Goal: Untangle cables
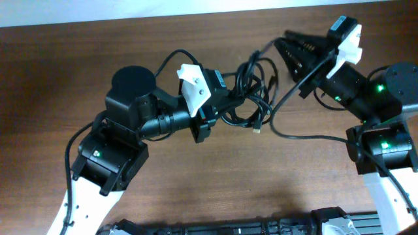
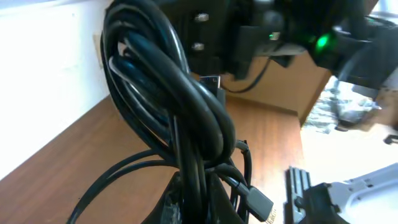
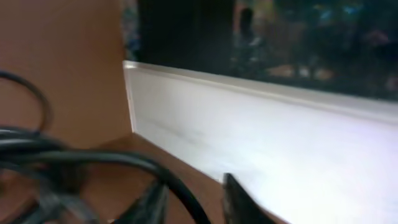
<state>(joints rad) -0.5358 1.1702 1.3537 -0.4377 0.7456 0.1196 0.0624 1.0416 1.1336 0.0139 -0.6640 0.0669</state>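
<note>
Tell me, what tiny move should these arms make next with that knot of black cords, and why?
Probably the right gripper opening wider to clear the strand by its parted fingers, then easing away. The left gripper is clamped on the cables, so a gentle pull might loosen the loops.

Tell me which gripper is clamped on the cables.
The left gripper: shut on the cables, unlike the right gripper, whose fingers stand apart.

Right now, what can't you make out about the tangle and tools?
Which strand the left tool clamps: left wrist view, the cables bunch over its fingers, cut off at the bottom edge.
Whether the right tool touches a cable: right wrist view is blurred.
How many cables: overhead, loops overlap.
</note>
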